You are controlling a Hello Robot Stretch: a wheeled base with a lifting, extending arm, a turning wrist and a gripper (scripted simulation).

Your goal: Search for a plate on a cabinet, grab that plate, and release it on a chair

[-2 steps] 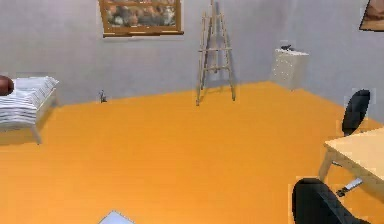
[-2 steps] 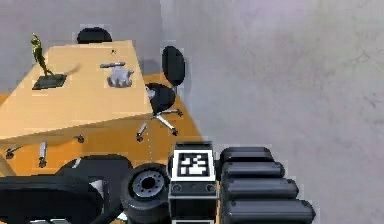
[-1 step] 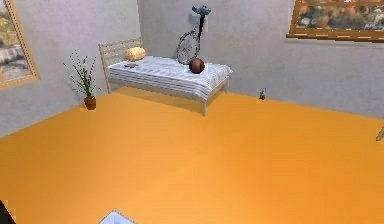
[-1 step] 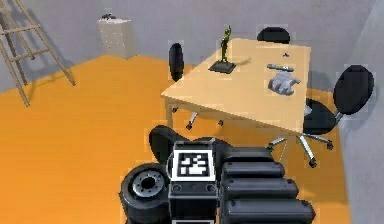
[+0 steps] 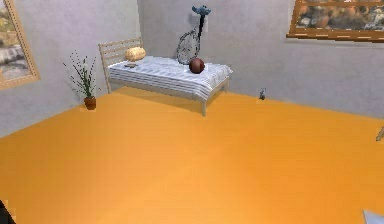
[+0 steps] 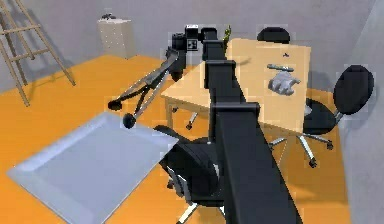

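Arm side view is showing the gripper (image 6: 121, 112) holding a pale square plate (image 6: 90, 165) by its far corner, hanging clear above the orange floor (image 6: 60, 105) beside a black chair (image 6: 195, 165). The plate is looking stiff, slick and breakable, suiting a rim hold, and I cannot tell the fingers' setting.

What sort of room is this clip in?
Likely a bedroom that doubles as a workroom: a white-framed bed with striped cover, a pale wooden table, and a black swivel chair beside it.
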